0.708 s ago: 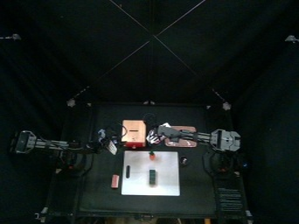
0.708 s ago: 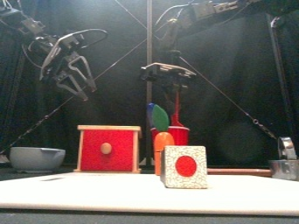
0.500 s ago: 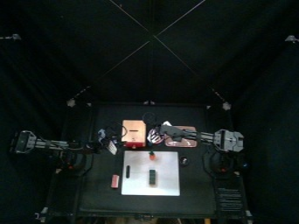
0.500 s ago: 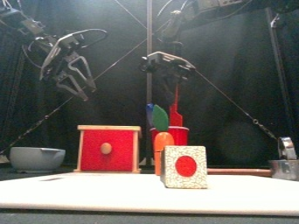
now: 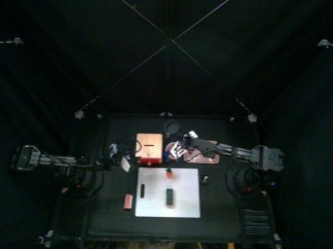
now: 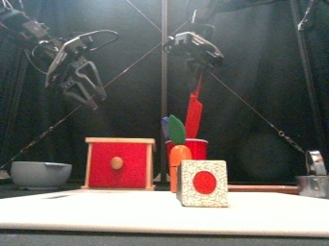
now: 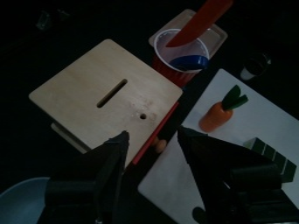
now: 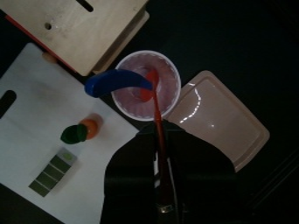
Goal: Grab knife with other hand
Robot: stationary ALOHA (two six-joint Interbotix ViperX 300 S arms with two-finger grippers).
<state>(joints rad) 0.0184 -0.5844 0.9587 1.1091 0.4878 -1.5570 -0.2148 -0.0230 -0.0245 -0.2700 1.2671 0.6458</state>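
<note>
1 gripper has the knife: my right gripper pinches its red handle's top, long axis hanging vertical above the cup. My left gripper, jaws spread wide, hangs well apart, leftward.

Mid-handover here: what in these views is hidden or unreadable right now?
- Right wrist view: where the knife is gripped is lost in darkness at the bottom edge.
- Top view: the knife is too small to see, under the right gripper.
- Front view: the knife's tip sits at the red cup's rim, just right of the toy carrot's green top; whether it clears the cup is unclear.
- Left wrist view: the top edge cuts off the knife's upper end.
</note>
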